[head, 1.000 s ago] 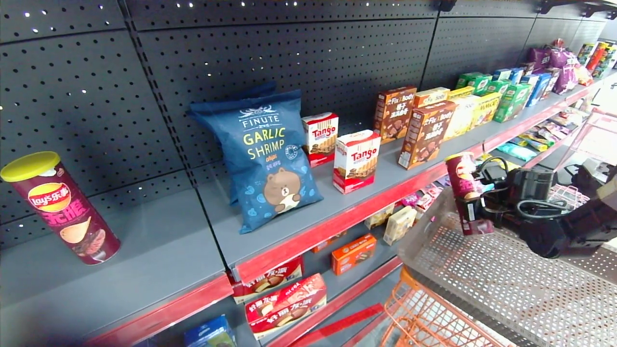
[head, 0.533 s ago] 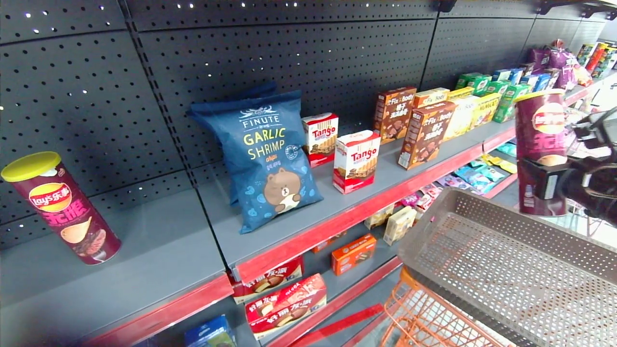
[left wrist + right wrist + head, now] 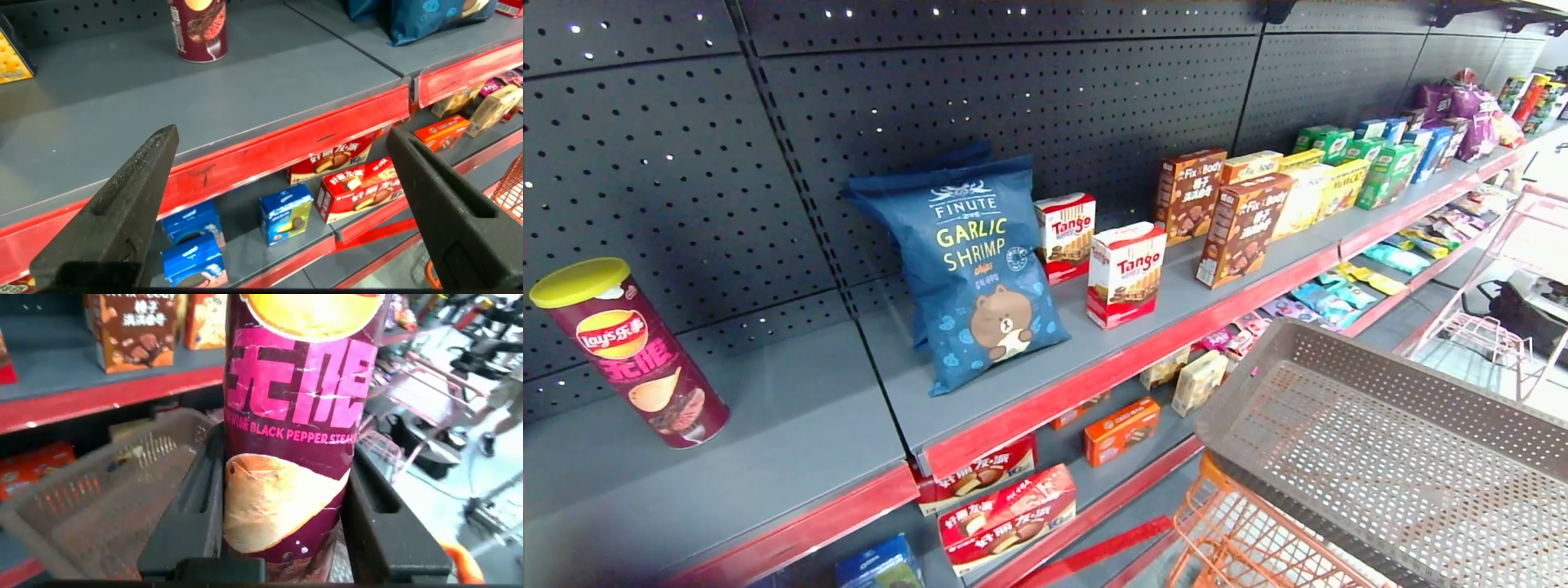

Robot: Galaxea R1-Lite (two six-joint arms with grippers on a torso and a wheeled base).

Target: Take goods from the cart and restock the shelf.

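A maroon chip can with a yellow lid (image 3: 629, 351) stands upright at the left of the grey shelf (image 3: 792, 425); it also appears in the left wrist view as the can (image 3: 198, 28). My left gripper (image 3: 286, 220) hangs open and holds nothing, out in front of the shelf's red edge (image 3: 310, 139), below and in front of that can. My right gripper (image 3: 290, 514) is shut on a second maroon chip can (image 3: 298, 433), held upright above the cart's grey perforated basket (image 3: 98, 490). In the head view the basket (image 3: 1380, 457) lies at the lower right with nothing in it.
A blue snack bag (image 3: 980, 269) leans on the pegboard, then red-white wafer boxes (image 3: 1125, 273) and brown boxes (image 3: 1241, 229) further right. Bare shelf lies between the standing can and the bag. Orange cart frame (image 3: 1241, 539) is below the basket; a pink cart (image 3: 1519, 269) stands beyond.
My right arm lifted its chip can from just above the basket, carried it up and to the right, and passed out of the head view's right edge. The shelf goods stayed put.
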